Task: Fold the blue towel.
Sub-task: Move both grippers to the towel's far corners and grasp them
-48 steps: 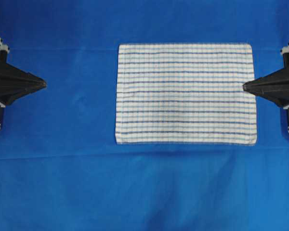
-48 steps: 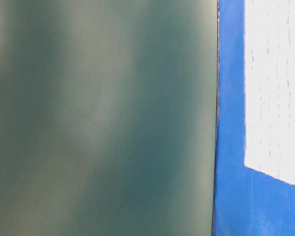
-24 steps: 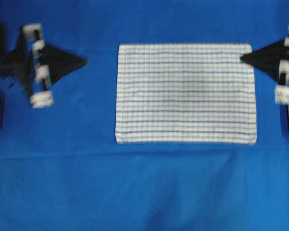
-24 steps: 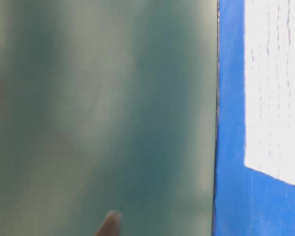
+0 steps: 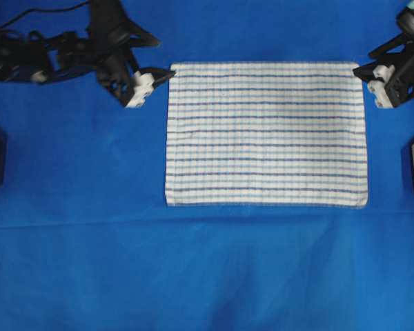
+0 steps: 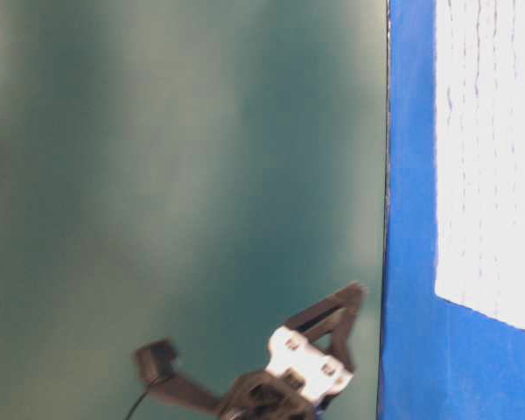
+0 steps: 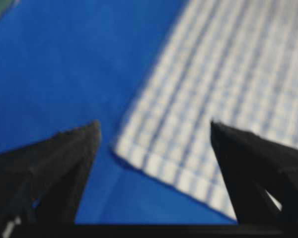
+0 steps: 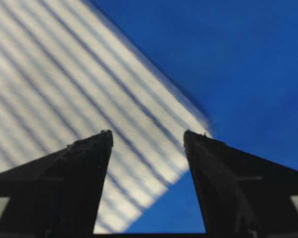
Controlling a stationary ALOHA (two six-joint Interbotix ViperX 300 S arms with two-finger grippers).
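towel (image 5: 265,134) lying flat on blue table cover (image 5: 193,276) | left gripper (image 5: 157,62) released, upper left | right gripper (image 5: 362,67) released, upper right | nothing blocking

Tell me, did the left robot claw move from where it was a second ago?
Yes. In the overhead view the left gripper has swung from the left edge up and rightward, now open beside the blue towel's top-left corner. The towel has stayed put.

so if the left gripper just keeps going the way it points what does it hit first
Most likely the blue towel's far left corner. In the left wrist view that corner lies between the open fingers of the left gripper, just ahead. Height above the cloth is unclear, so it might touch the blue table covering beside the corner first.
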